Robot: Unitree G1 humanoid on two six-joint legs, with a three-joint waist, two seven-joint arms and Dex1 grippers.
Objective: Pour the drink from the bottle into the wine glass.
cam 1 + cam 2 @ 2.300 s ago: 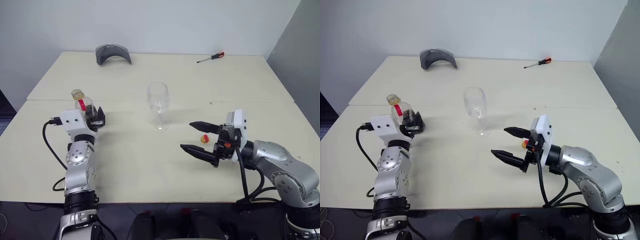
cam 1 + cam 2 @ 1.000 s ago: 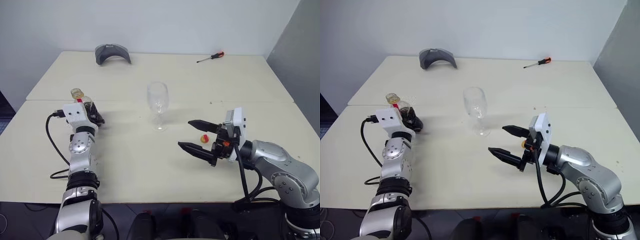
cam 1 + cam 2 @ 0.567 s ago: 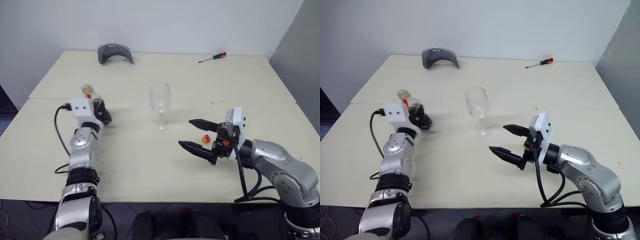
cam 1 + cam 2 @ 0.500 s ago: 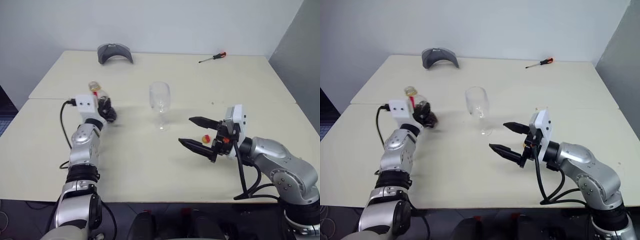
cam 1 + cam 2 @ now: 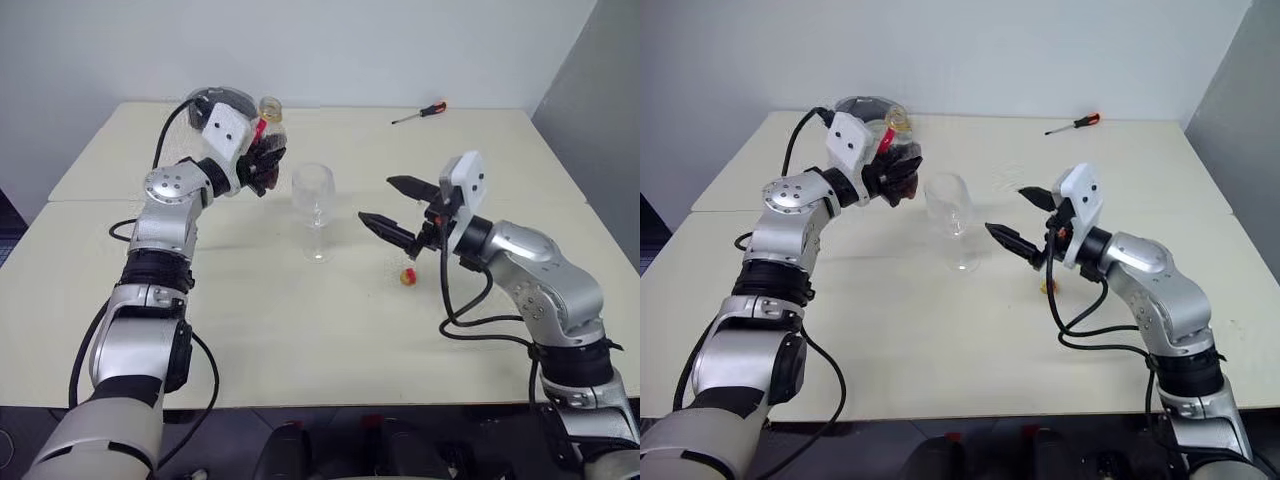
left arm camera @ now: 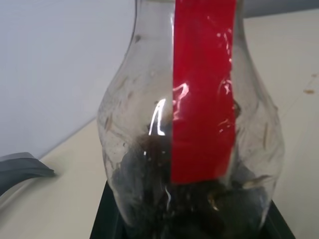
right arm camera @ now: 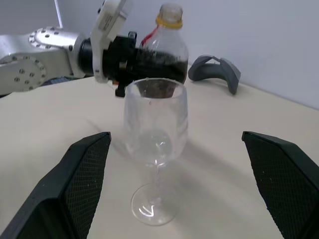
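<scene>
Since a second ago, the bottle point(image 5: 262, 150) has been lifted off the table point(image 5: 300, 330) and carried toward the wine glass point(image 5: 314, 211), pinched in the left gripper point(image 5: 892, 172); it is now held just beside the rim, at the glass's ten o'clock. The right gripper point(image 7: 182, 189) has been raised with fingers spread wide, pointing at the glass without touching it. A spill could be caused if the bottle is tipped before its mouth clears the rim, or the thin-stemmed glass could be knocked over. The bottle is clear, bulbous plastic with a red strip; the drink point(image 6: 192, 209) is dark. The glass is smooth and colourless.
</scene>
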